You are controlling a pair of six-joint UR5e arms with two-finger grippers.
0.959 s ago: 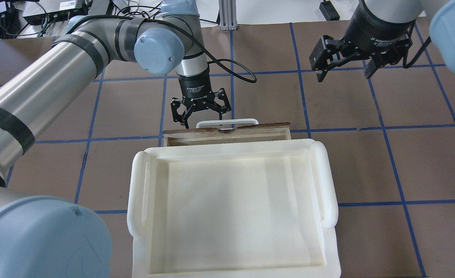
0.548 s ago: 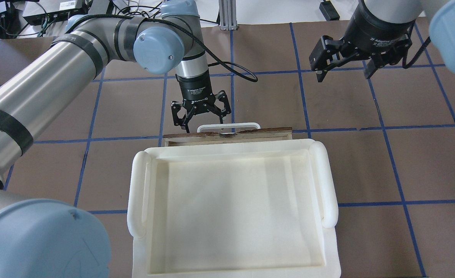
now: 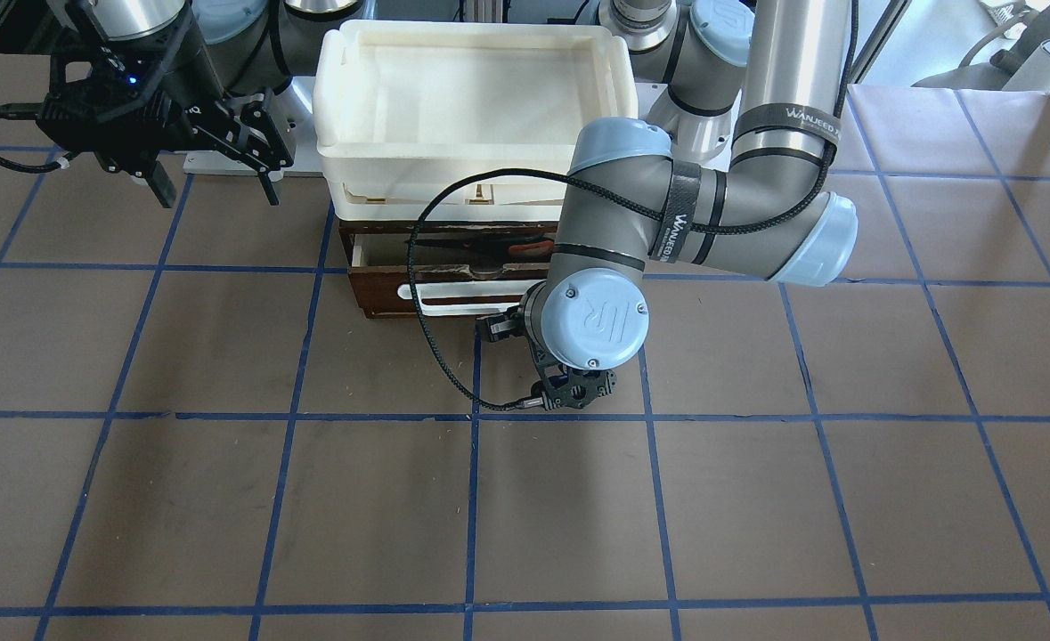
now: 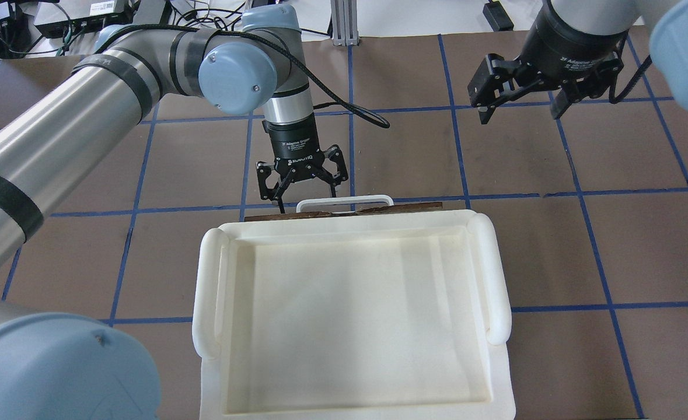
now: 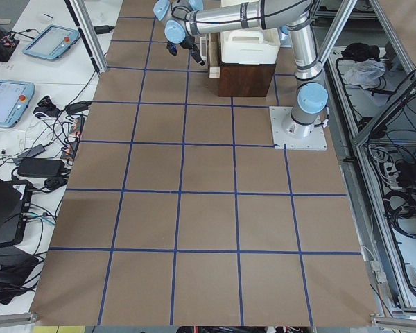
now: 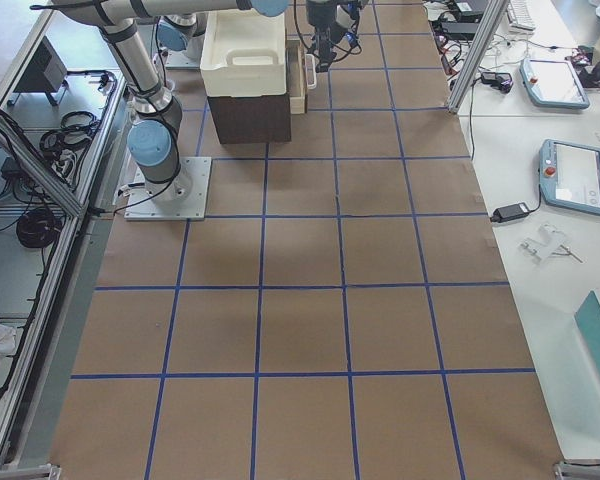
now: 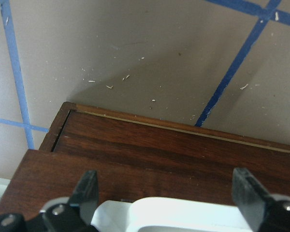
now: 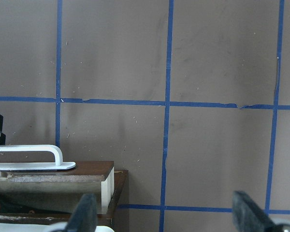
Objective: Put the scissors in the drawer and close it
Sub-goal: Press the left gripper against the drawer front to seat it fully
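Observation:
The drawer (image 3: 380,287), dark brown front with a white bar handle (image 3: 453,299), stands slightly open under the white trays. The scissors (image 3: 525,248) lie inside it; their orange-red handle lining shows through the narrow gap. My left gripper (image 4: 306,188) is open, its fingers straddling the handle's left part right at the drawer front. The left wrist view shows the front (image 7: 159,150) and the handle (image 7: 183,215) between the fingers (image 7: 87,191). My right gripper (image 4: 519,96) is open and empty, held high to the right of the drawer. The right wrist view shows the drawer corner (image 8: 48,186).
A large white plastic tray (image 4: 206,291) sits stacked on the dark wooden cabinet (image 5: 246,76) and hides the drawer from above. The brown table with blue tape grid (image 4: 554,245) spreads around. The left arm's black cable (image 3: 418,303) loops in front of the drawer.
My left gripper has moved toward the cabinet with the drawer front. The drawer has slid inward; its pale plywood interior no longer shows from overhead. The right arm has not moved.

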